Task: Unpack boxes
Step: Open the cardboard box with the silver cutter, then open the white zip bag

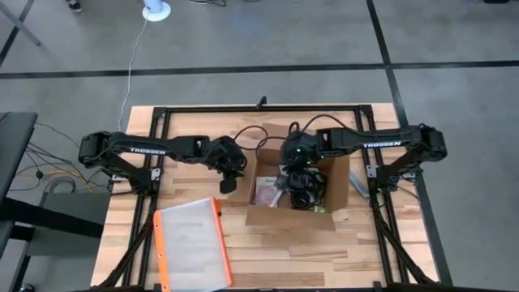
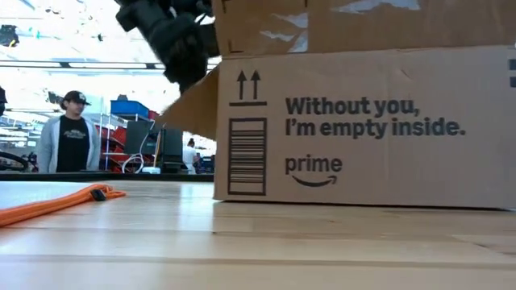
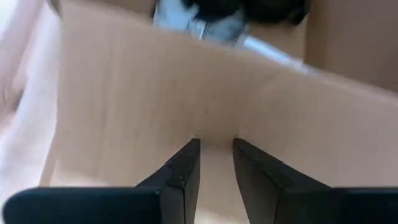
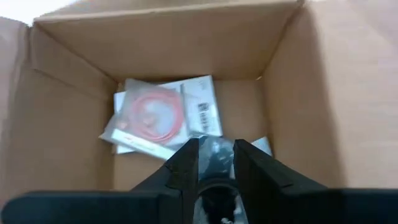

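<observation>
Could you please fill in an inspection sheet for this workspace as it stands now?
Surface: wooden table, bare planks showing.
Job's things: cardboard box open; clear packet with a red coil lies inside.
Clutter: orange-edged pouch flat on the table, apart from the box.
Grippers: right tool reaches down into the box, fingers slightly apart; left tool is at the box's outer wall, fingers slightly apart.
Cables: white cord runs across the floor.
Surroundings: person standing in the room behind.

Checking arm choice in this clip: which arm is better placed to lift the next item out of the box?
Right. The right gripper hangs inside the open box, over a clear bag with a black item. The left gripper sits outside its left flap.
</observation>
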